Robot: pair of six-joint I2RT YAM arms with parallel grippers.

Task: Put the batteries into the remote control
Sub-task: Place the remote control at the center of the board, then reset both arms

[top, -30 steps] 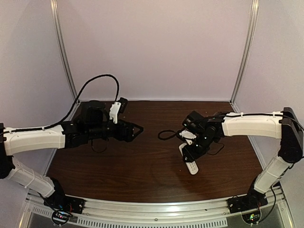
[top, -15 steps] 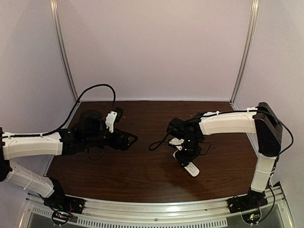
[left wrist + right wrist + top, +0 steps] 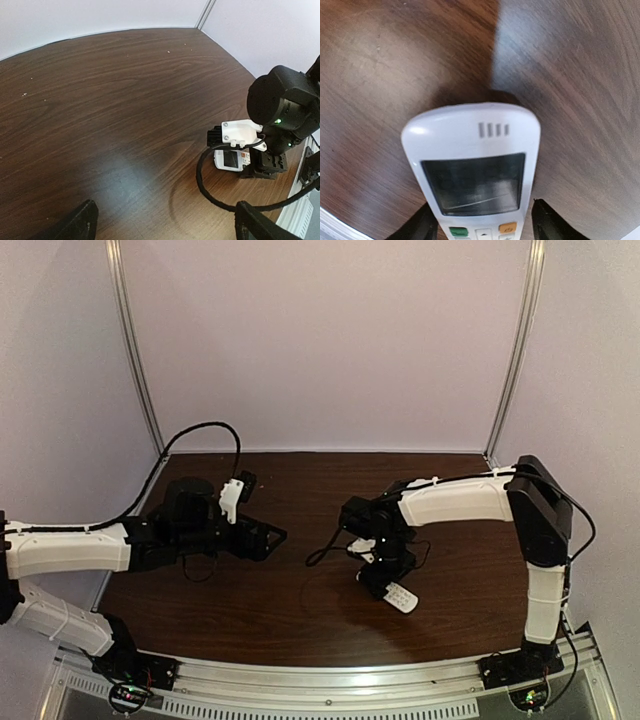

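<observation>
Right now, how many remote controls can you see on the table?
1. The remote control lies display up, right of centre on the table, straddled by the open right gripper. Another could be hidden beneath the arms.

A dark wooden table bears the white remote control, seemingly lying flat.

Dim even light, pale glare on table (both wrist views), curved edges, soft focus
</observation>
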